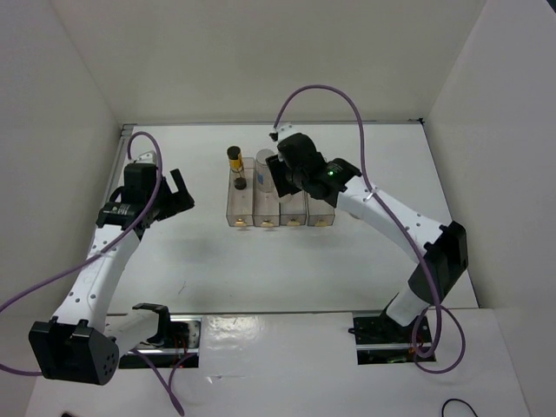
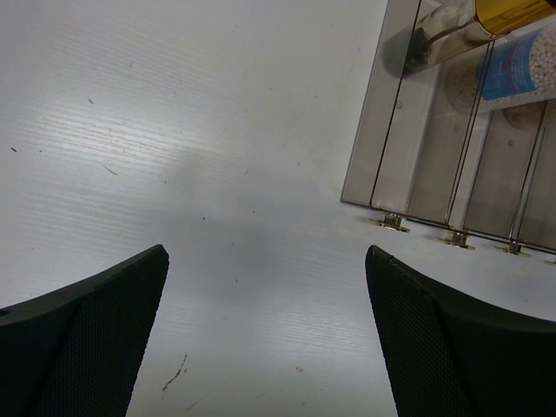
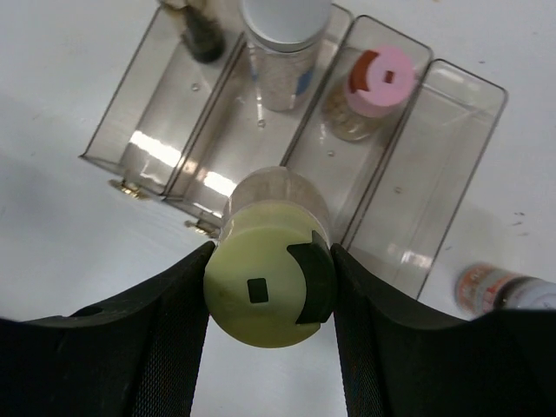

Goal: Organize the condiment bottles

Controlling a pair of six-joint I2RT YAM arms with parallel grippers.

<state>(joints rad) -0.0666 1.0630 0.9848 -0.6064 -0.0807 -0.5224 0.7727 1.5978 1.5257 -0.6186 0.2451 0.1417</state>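
My right gripper (image 3: 271, 254) is shut on the beige yellow-lidded bottle (image 3: 268, 295) and holds it above the near end of the row of clear bins (image 3: 443, 165). The dark gold-banded bottle (image 3: 200, 30) stands in the first bin, the white grey-lidded bottle (image 3: 282, 35) in the second and the brown pink-lidded bottle (image 3: 378, 82) in the third. The fourth bin holds nothing. The clear reddish-brown jar (image 3: 499, 291) stands on the table beside the fourth bin. My left gripper (image 2: 267, 261) is open and empty, left of the bins (image 1: 295, 213).
White walls enclose the table on three sides. In the top view my right gripper (image 1: 280, 174) and forearm cover part of the bins; my left gripper (image 1: 174, 198) hovers over bare table. Small gold latches (image 2: 393, 222) line the bins' near ends.
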